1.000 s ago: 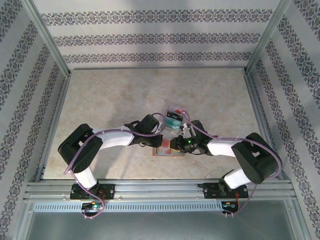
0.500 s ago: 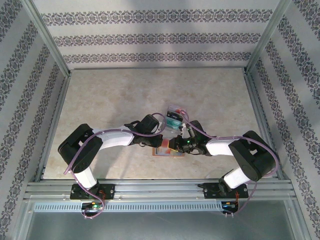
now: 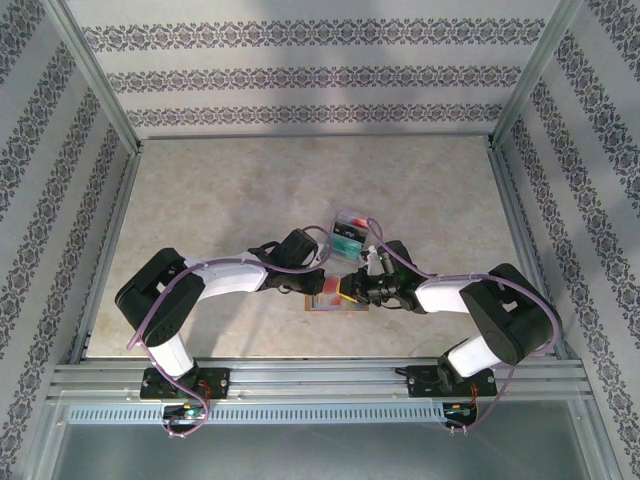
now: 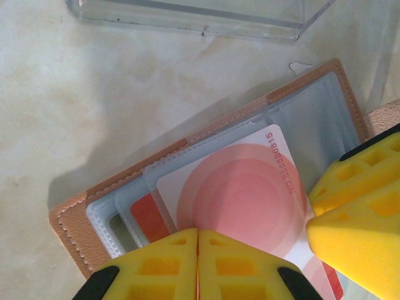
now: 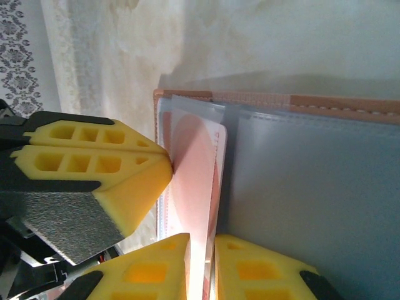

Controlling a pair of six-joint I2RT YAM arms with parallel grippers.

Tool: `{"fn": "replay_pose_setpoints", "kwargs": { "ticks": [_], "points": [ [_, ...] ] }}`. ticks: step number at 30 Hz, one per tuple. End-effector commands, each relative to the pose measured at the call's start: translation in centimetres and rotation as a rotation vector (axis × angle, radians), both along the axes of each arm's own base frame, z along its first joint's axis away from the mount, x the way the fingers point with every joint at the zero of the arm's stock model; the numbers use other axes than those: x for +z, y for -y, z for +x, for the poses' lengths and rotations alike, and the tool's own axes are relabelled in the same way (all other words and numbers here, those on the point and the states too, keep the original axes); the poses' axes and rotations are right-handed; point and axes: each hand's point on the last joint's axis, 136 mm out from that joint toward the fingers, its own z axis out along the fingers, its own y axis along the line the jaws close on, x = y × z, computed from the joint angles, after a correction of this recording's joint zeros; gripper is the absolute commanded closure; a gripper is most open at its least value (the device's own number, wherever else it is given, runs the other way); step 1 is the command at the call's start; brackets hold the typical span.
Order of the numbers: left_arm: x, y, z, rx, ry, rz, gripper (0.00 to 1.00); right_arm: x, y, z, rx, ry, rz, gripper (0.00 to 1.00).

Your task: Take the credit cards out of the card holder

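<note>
The right gripper (image 5: pixel 201 253) is closing on the edge of a pink-red credit card (image 4: pixel 240 197). The left gripper (image 4: pixel 197 242), fingers pressed together, bears on the open card holder (image 4: pixel 312 119). The holder lies mid-width near the table's (image 3: pixel 200 200) near edge, with a clear tray (image 4: pixel 187 15) just beyond it.

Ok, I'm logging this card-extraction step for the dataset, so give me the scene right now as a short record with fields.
card holder: open on the table, apart from the clear tray
pink card: partly out of its pocket
right gripper: fingers closing on the pink card's edge
left gripper: fingers shut, tips against the card holder
red card: in a neighbouring pocket, only an edge showing
</note>
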Motion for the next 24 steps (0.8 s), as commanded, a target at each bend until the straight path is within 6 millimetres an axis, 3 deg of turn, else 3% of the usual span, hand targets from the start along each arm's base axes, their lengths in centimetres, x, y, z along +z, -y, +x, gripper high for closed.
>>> {"fn": "replay_pose_setpoints", "kwargs": {
  "ticks": [1,7,15,24],
  "points": [
    [-2.9,-2.6,-2.4,0.002,-0.083,0.131,0.92,2.4,-0.5,0.8,0.006,0.074,0.080,0.82],
    [-2.7,-2.7,-2.3,-0.012,-0.075,0.145,0.92,2.6,-0.4,1.0,0.004,0.076,0.090,0.85],
    [-3.0,-2.8,-2.4,-0.006,-0.079,0.146,0.92,2.0,-0.1,0.9,-0.005,0.068,0.086,0.97],
    [-3.1,-3.1,-2.4,-0.004,-0.077,0.162,0.92,1.3,0.9,1.0,-0.028,0.065,0.072,1.00]
  ]
}}
